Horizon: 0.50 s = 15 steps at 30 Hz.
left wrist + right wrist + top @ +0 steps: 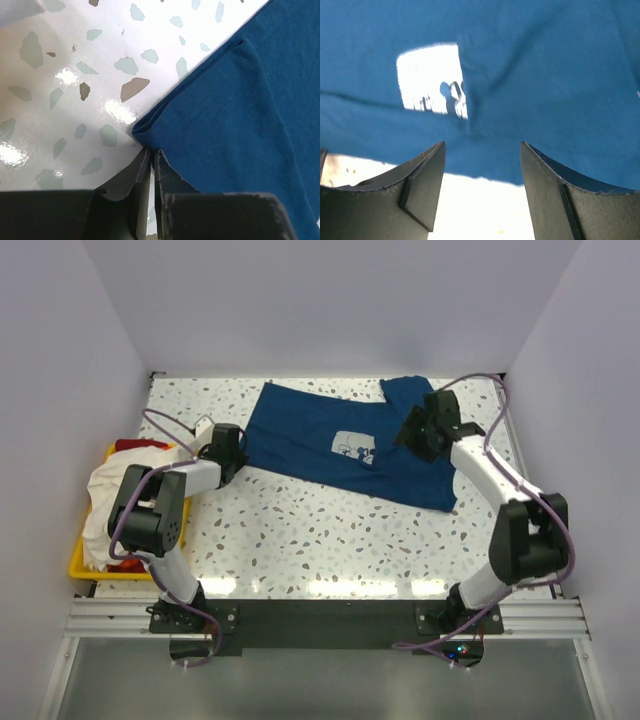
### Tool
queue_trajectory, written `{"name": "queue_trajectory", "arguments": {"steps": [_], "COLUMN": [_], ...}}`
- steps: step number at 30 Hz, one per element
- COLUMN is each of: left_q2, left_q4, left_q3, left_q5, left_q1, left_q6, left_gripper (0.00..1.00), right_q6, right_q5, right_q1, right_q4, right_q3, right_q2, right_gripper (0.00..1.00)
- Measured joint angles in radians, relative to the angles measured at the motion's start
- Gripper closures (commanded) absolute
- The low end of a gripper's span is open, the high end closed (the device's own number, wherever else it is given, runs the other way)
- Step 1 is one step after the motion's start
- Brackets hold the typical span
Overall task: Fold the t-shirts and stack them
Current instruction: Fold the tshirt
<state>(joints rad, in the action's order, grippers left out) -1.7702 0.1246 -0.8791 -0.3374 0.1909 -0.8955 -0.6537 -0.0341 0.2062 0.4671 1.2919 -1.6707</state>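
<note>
Currently left claw (151, 151) closed, shirt (240, 140) corner just ahead of it, so it may lift empty; right claw (482, 145) open above shirt.

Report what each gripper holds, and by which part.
Left gripper seems to pinch the navy t-shirt at its folded corner. Right gripper, open above the shirt, holds nothing.

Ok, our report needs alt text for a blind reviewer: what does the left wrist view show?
The left gripper, its jaws almost shut, sits at the folded corner of a navy t-shirt lying on a speckled white table. Whether cloth is pinched between them is unclear.
</note>
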Motion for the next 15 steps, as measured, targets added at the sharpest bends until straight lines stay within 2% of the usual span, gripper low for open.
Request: {"name": "queue_trajectory", "arguments": {"steps": [4, 9, 15], "left_q2": [0.013, 0.054, 0.098], "left_q4": [0.000, 0.012, 0.027], "left_q3": [0.003, 0.042, 0.103], "left_q5": [-0.008, -0.011, -0.011], "left_q1": [0.000, 0.000, 0.000], "left_q6": [0.001, 0.001, 0.001], "left_gripper": [0.90, 0.94, 0.94], "right_q6": [-0.036, -0.092, -0.150], "right_q5": [-0.026, -0.057, -0.070], "right_q1": [-0.008, -0.025, -0.060], "right_q4": [0.016, 0.055, 0.061], "right_q3": [-0.220, -0.459, -0.611], "right_q2": [0.232, 0.429, 0.499], "right_gripper": [0.34, 0.31, 0.31]}}
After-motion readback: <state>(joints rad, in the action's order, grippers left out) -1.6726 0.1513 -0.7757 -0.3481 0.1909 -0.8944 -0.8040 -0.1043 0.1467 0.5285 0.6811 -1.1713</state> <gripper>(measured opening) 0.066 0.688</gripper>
